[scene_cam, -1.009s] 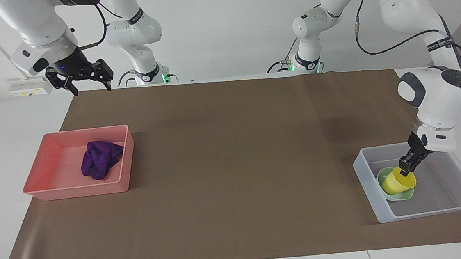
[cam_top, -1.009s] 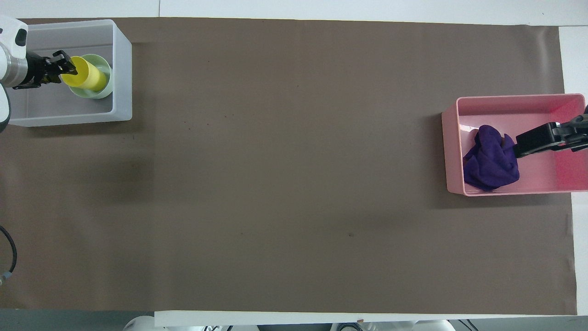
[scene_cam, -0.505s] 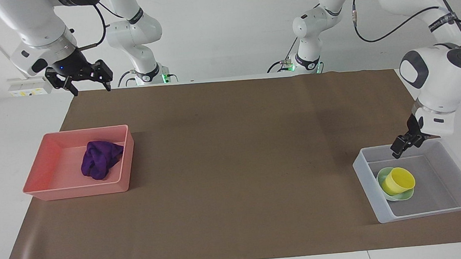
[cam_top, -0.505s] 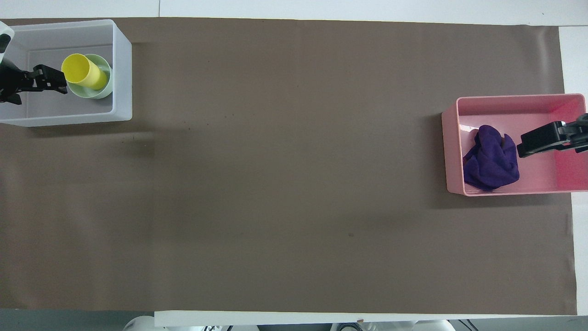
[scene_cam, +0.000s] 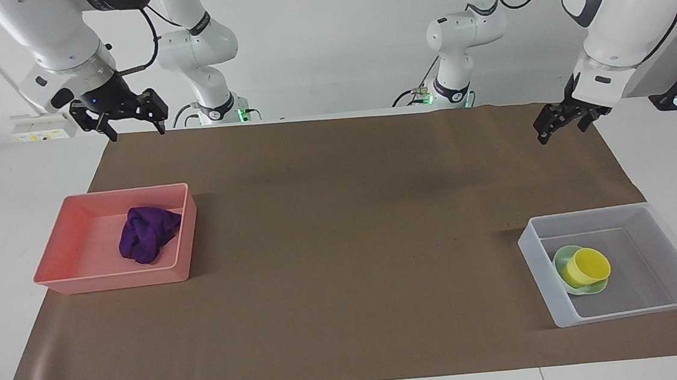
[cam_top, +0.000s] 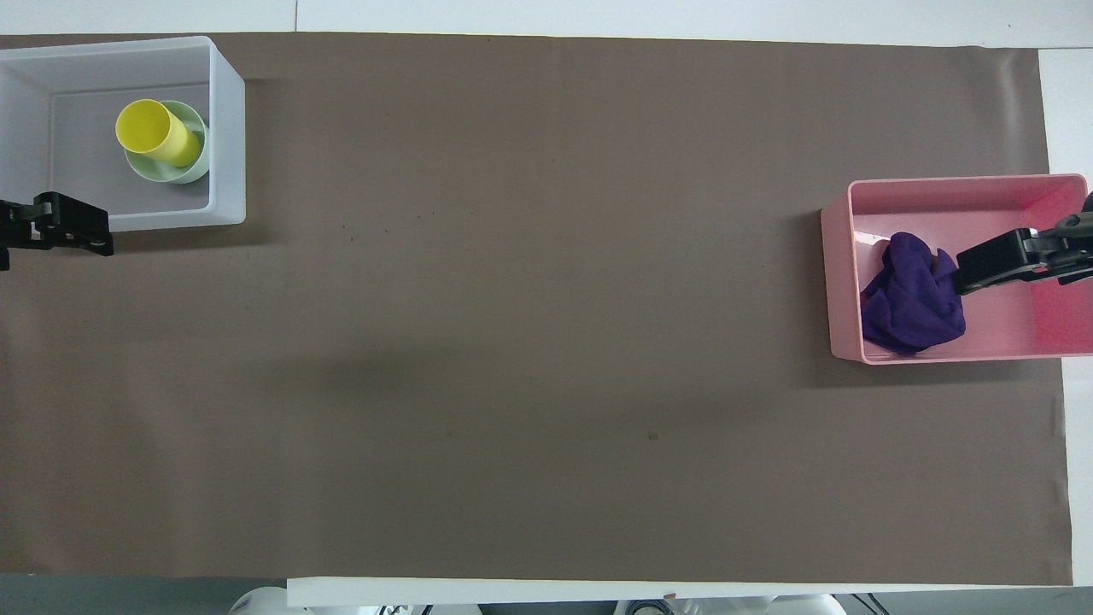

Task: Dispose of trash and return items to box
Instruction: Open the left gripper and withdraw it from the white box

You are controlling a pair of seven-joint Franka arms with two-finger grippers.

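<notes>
The yellow cup [scene_cam: 587, 267] [cam_top: 156, 132] stands in the mint-green bowl [scene_cam: 563, 257] [cam_top: 193, 164], inside the translucent box [scene_cam: 651, 250] [cam_top: 229, 128] at the left arm's end of the table. The purple rag [scene_cam: 147, 232] [cam_top: 914, 295] lies in the pink tray [scene_cam: 85, 234] [cam_top: 939, 198] at the right arm's end. My left gripper [scene_cam: 563, 127] [cam_top: 96, 236] is open and empty, raised over the mat beside the box. My right gripper [scene_cam: 135, 132] is open and empty, held high; one finger [cam_top: 995, 260] shows over the pink tray in the overhead view.
A brown mat [scene_cam: 343, 244] covers most of the table, with white tabletop around it. The two trays sit at either end of the mat.
My left gripper let go of the yellow cup, rose out of the box and drew back toward the robots. The cup stays in the bowl. The right arm has barely moved.
</notes>
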